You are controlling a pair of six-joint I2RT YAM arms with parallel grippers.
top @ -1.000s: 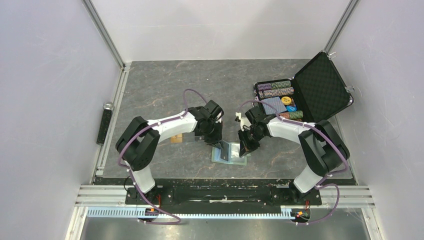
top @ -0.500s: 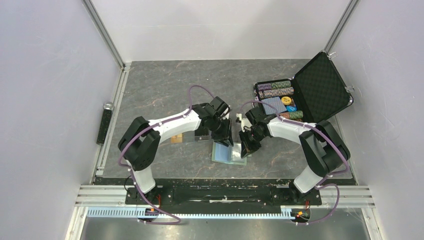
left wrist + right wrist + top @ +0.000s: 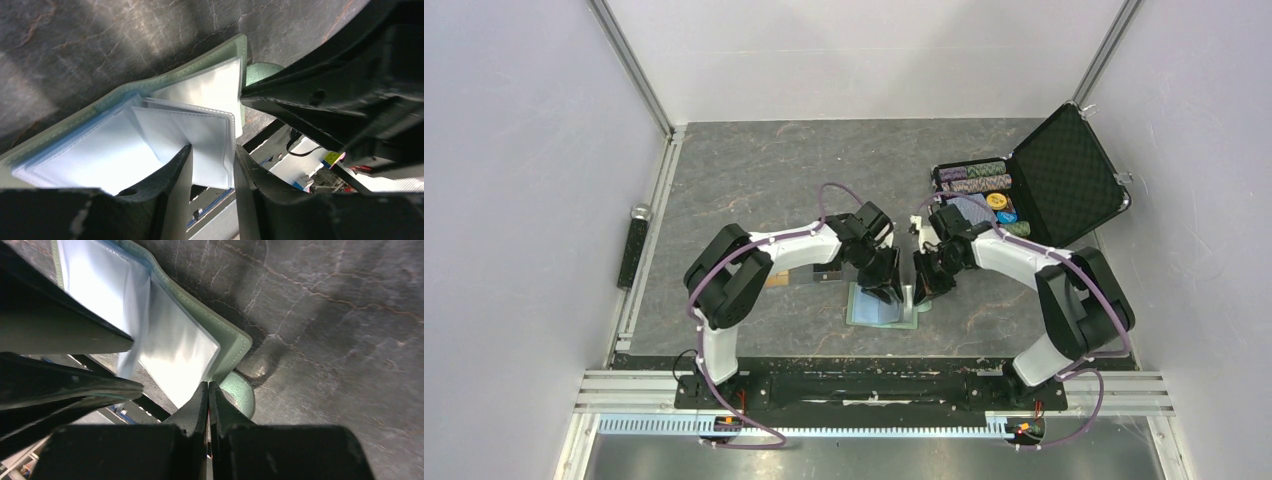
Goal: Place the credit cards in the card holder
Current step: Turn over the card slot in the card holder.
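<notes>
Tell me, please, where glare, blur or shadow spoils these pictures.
Left wrist view: the clear pockets of the pale green bifold card holder glare white; the left fingers look dark and soft. Right wrist view: same glare, right fingers blurred. Top external view: evenly lit and sharp, arms hiding part of the holder.

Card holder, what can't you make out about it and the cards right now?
- Whether any card sits in the card holder pockets: glare whitens them, both wrist views.
- Orange card: top view, left arm covers part.
- Whether the right gripper pinches a sleeve: right wrist view, its fingertips hide contact.
- Markings on the chips in the black case: top view, too small.
</notes>
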